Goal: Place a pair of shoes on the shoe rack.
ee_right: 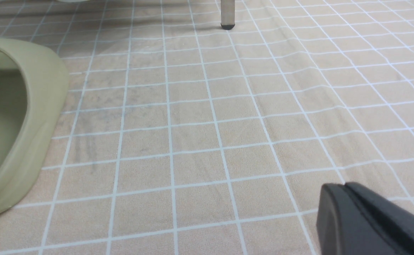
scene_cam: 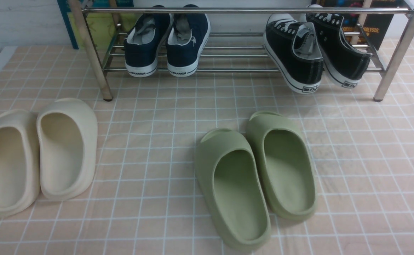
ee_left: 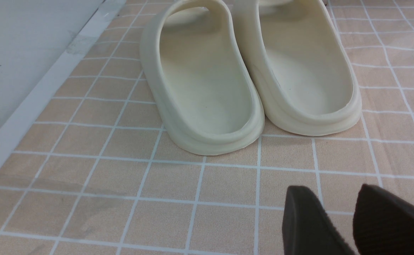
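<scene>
The pair of shoes, two black canvas sneakers with white soles, lies on the lower bars of the shoe rack (scene_cam: 242, 10) at its right end. The left shoe (scene_cam: 293, 53) and the right shoe (scene_cam: 338, 46) point their toes to the back, and their heels hang over the front bar. My left gripper (ee_left: 334, 193) is open just above the tiled cloth, with nothing between its fingers. My right gripper (ee_right: 343, 187) is shut on nothing, low over the cloth and far from the rack. Neither gripper touches a shoe.
Navy sneakers (scene_cam: 168, 42) stand on the rack's left part. Cream slides (scene_cam: 37, 156) lie front left, close ahead of the left gripper (ee_left: 249, 71). Olive-green slides (scene_cam: 256, 177) lie in the middle, one beside the right gripper (ee_right: 16, 124). A rack leg (ee_right: 227, 14) stands ahead.
</scene>
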Controlling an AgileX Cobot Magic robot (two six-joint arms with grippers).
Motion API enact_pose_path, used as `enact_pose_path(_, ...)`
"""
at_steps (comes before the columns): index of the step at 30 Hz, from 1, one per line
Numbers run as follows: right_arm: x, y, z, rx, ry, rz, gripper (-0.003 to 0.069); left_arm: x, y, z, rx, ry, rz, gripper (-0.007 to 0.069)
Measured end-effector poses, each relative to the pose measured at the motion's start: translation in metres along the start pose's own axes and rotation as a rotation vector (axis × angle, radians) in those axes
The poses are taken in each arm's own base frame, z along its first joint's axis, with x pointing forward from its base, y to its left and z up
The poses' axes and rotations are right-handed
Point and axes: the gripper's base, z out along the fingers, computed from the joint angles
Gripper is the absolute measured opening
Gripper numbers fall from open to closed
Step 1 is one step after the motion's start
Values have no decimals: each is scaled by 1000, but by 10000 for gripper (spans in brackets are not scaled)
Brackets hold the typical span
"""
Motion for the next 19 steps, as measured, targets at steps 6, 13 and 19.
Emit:
enact_pose_path(6,0,0,0,0,0,0,10,0,0,0,0,0,0,239)
enact_pose_path(13,0,0,0,0,0,0,14,0,0,0,0,0,0,239)
enact_pose_path(19,0,0,0,0,0,0,21,0,0,0,0,0,0,239)
